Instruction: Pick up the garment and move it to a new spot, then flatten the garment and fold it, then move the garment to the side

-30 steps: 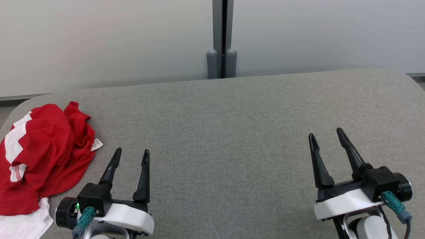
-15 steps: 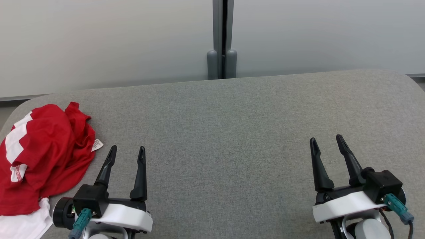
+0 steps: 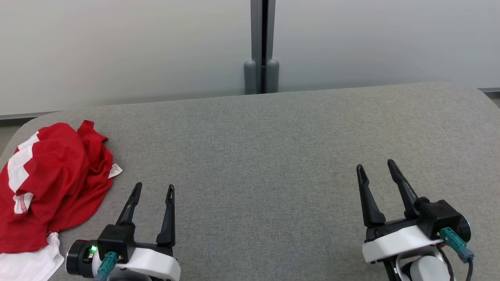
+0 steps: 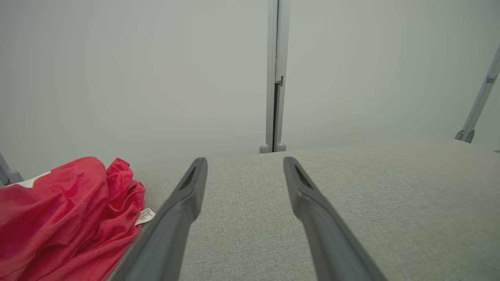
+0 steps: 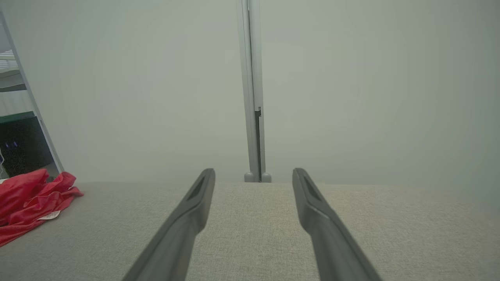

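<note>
Red-and-white shirt (image 3: 50, 183) crumpled in heap at 9 o'clock edge of grey table (image 3: 265, 156). White care label (image 3: 115, 170) pokes out at heap's 3 o'clock. Left gripper (image 3: 154, 187) at 7 o'clock, fingers spread, holding nothing, near shirt but apart. Right gripper (image 3: 375, 165) at 5 o'clock, fingers spread, holding nothing, well apart from shirt.

The left end effector (image 3: 153, 189) and right end effector (image 3: 375, 167) each have two long, tapered black fingers (image 3: 168, 218) on a black block (image 3: 115, 239), backed by a white moulded shell (image 3: 156, 264). A teal plug (image 3: 450, 236) sits at each wrist; a small green light (image 3: 93, 248) glows on the left.
</note>
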`<state>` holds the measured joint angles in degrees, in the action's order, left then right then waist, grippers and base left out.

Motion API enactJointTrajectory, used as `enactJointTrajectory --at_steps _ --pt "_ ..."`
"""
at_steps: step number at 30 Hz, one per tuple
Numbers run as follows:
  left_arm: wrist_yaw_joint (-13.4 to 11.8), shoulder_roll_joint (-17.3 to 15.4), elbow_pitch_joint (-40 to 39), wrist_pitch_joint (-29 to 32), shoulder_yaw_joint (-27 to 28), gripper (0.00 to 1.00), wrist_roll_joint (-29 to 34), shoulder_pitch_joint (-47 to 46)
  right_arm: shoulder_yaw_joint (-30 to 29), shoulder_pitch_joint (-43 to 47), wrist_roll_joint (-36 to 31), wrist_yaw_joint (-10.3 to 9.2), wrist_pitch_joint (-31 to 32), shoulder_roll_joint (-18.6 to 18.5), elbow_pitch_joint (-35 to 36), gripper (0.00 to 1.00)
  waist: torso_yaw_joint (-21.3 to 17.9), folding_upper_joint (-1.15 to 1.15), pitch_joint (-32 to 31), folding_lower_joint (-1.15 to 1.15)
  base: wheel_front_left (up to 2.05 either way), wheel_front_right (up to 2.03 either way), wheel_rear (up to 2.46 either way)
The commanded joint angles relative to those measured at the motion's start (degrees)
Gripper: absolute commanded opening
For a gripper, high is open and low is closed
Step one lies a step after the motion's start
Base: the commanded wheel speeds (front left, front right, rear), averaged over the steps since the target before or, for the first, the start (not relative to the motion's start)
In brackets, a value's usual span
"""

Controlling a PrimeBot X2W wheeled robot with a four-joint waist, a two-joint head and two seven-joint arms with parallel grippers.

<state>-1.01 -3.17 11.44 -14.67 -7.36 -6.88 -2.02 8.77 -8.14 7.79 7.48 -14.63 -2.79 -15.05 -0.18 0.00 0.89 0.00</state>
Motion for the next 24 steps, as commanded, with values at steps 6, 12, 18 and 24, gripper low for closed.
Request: enactJointTrajectory --at_steps 6,12,18,24 --pt "0.48 0.01 -0.20 -0.52 0.44 1.00 1.93 -0.64 0.05 0.18 -0.45 0.01 -0.60 -0.17 0.39 1.00 1.65 0.00 -0.10 0.00 0.00 0.00 0.00" --pt "0.48 0.12 -0.05 -0.49 0.54 1.00 2.02 -0.44 0.59 0.76 -0.06 0.01 -0.57 -0.16 0.33 1.00 5.89 0.00 -0.31 0.00 0.00 0.00 0.00" --pt "0.06 0.17 0.32 -0.49 1.14 1.00 1.78 -0.03 1.54 1.12 0.33 0.01 -0.57 -0.16 0.04 1.00 11.77 0.00 -0.68 0.00 0.00 0.00 0.00" --pt "-0.15 0.18 0.25 -0.49 1.88 1.00 1.52 0.63 3.06 1.56 0.94 0.01 -0.57 -0.17 -0.49 1.00 18.03 0.00 -1.34 0.00 0.00 0.00 0.00"
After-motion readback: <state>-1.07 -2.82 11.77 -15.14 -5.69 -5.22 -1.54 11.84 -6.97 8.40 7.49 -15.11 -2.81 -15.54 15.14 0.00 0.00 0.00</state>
